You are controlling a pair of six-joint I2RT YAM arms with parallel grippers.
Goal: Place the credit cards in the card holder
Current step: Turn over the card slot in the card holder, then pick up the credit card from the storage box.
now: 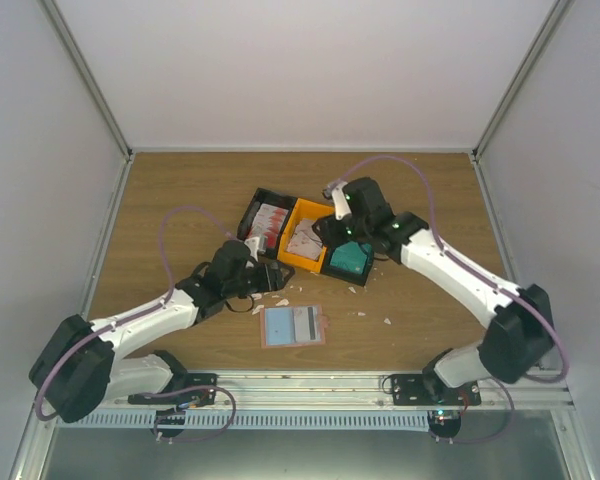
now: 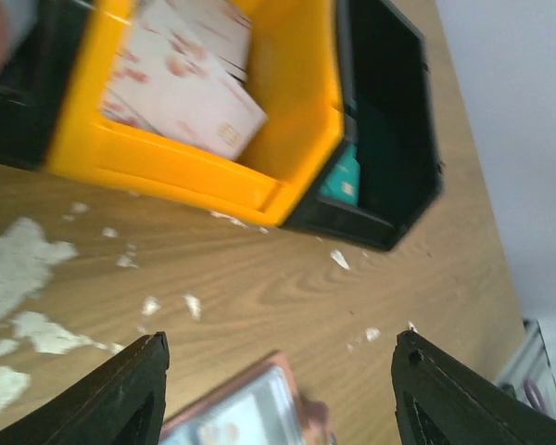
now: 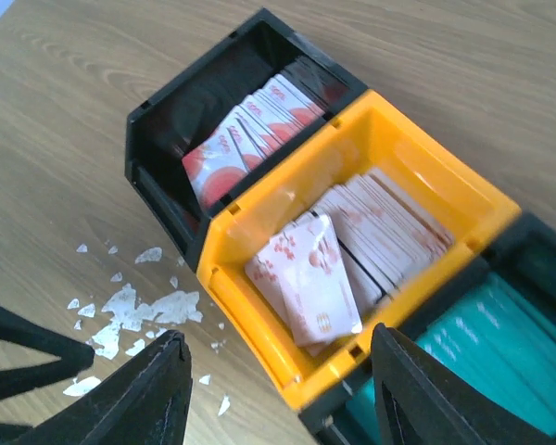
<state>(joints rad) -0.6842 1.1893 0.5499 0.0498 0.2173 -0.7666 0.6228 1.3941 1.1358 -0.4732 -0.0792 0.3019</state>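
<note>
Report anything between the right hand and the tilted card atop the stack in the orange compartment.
Nothing visible. The right hand hangs open over the orange compartment; the tilted card lies uncovered on top, flanked by the other cards and the compartment's wall.

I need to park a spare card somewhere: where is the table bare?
Bare: the far strip of table between the tray and the back wall, and the far-left corner. Crowded: between tray and card holder, where the left gripper and white scraps are.

We find the card holder [image 2: 246, 413] just beside the left gripper [image 2: 280, 343], the tray [image 2: 213, 176] of credit cards [image 3: 315, 287] ahead, beneath the right gripper [image 3: 280, 334].
</note>
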